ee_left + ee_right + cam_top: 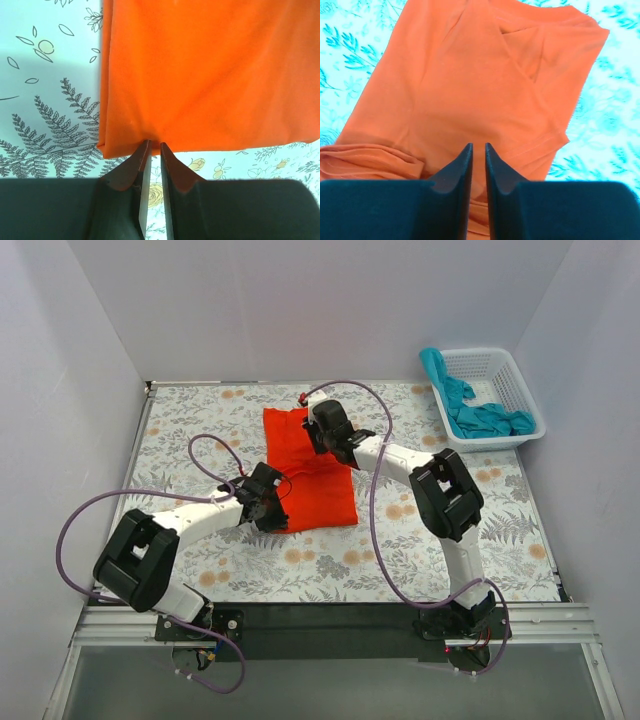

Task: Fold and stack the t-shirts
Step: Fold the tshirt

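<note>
An orange t-shirt [318, 480] lies partly folded on the floral table. My left gripper [272, 502] is at its near left edge. In the left wrist view the shirt [200, 75] fills the top, and my left gripper [154, 145] has its jaws almost together, just opening at the hem, where small creases meet. My right gripper [320, 432] is over the far part of the shirt. In the right wrist view my right gripper [478, 146] has its jaws nearly closed just above the flat cloth [485, 75], holding nothing. A sleeve is folded inward at the top right.
A white basket [482, 352] stands at the back right with teal t-shirts [480, 418] in it, one hanging over its left rim. White walls enclose the table on three sides. Purple cables loop over the left side and the middle.
</note>
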Controlling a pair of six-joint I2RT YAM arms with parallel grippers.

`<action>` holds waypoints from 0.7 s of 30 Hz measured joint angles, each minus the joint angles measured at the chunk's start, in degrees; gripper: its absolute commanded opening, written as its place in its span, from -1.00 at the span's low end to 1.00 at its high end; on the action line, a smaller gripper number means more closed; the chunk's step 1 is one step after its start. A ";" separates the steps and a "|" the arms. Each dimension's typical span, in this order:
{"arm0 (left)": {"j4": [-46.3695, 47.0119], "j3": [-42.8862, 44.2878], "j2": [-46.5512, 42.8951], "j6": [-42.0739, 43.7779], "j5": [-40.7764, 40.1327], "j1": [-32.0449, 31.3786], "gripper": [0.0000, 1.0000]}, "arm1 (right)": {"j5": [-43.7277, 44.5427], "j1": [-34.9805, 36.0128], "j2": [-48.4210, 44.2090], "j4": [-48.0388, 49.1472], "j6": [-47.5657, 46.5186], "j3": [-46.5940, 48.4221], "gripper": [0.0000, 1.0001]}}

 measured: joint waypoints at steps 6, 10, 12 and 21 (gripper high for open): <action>-1.38 0.28 -1.44 0.09 -0.90 0.00 -0.57 | -2.80 -0.61 -5.14 -0.20 -0.63 -4.07 -0.40; -1.53 2.23 -1.99 1.46 -2.14 0.35 -0.57 | -7.45 -0.81 -11.45 -0.13 1.09 -10.03 -0.36; -1.36 3.82 -1.95 2.43 -2.14 0.98 -0.57 | -11.15 -1.14 -14.47 -0.04 2.43 -13.14 -0.35; 2.25 7.34 2.38 5.55 -1.86 6.40 -0.56 | -21.29 -3.93 -17.55 -0.55 4.37 -19.54 -0.37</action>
